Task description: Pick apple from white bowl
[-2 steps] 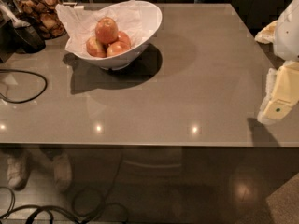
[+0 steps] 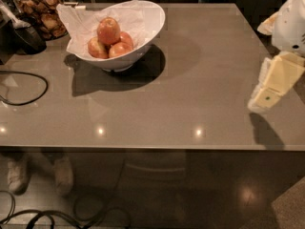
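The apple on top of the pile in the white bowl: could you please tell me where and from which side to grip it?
Grip the apple across its rounded sides, probably from straight above: it sits highest, on three other apples, and the wall of the white bowl blocks side approaches. The gripper hangs over the right edge of the table.

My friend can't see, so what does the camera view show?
A white bowl of apples, the biggest apple on top, sits left of centre at the back of the table. The robot's gripper hangs over the table's right edge, far from the bowl.
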Controlling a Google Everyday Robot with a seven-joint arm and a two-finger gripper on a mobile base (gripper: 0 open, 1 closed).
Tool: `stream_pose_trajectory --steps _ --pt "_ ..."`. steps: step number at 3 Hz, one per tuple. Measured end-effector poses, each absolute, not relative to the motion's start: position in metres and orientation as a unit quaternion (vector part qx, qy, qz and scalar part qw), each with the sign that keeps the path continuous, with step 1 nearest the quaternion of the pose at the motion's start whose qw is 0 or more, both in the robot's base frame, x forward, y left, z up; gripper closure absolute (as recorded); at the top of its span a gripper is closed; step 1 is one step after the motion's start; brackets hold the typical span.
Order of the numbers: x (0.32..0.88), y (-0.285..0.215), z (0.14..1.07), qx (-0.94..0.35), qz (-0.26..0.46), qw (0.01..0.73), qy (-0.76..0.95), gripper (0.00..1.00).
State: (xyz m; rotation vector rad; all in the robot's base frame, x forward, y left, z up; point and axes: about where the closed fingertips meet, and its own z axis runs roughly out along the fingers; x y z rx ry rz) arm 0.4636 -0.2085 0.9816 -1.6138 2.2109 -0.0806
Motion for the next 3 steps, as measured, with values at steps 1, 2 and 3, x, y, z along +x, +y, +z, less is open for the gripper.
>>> stream_pose_trajectory --steps 1,2,3 --pt "0.498 -0.198 0.987 -0.548 -0.009 0.234 0.803 0.0" --pt "0.539 -0.176 0.989 -0.557 0.022 0.24 0.795 0.0" --pt "0.547 -0.172 1.003 -0.558 0.019 0.256 0.789 0.0"
